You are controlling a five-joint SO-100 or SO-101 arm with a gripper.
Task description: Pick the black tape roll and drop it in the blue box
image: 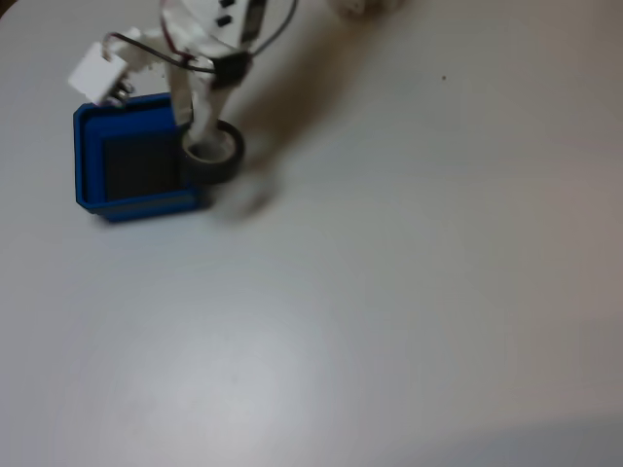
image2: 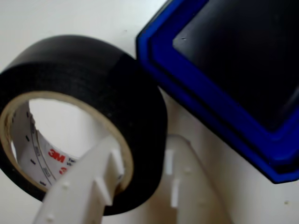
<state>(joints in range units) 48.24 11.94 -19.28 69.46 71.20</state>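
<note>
Pale grey and matte, the counter [image: 389,292] lies almost bare, with the task's things gathered toward its far left corner in the fixed view. The blue box [image: 90,156] sits there, a square tray of glossy hard plastic with low walls, a stepped rim and a dark floor. The black tape roll [image: 222,156] hangs at the box's right wall, partly overlapping that rim; a soft blur on the counter below it suggests it is lifted, though the fixed view is too fuzzy to be sure. The pincer [image2: 140,182] is clenched on the roll: in the wrist view one white ribbed finger [image2: 88,186] passes through the hole against the pale printed cardboard core, and the other [image2: 187,186] presses the black outer wrap, so the ring's wall is pinched between them. That is a sound place to hold it. The roll looks light and stiff, a rigid core under smooth, slightly sheened tape that could slip or pivot between hard plastic fingers if the squeeze eases. It reads as small enough to fit the box's floor [image2: 252,56], yet it is not over the opening, so release here risks catching the rim.
</note>
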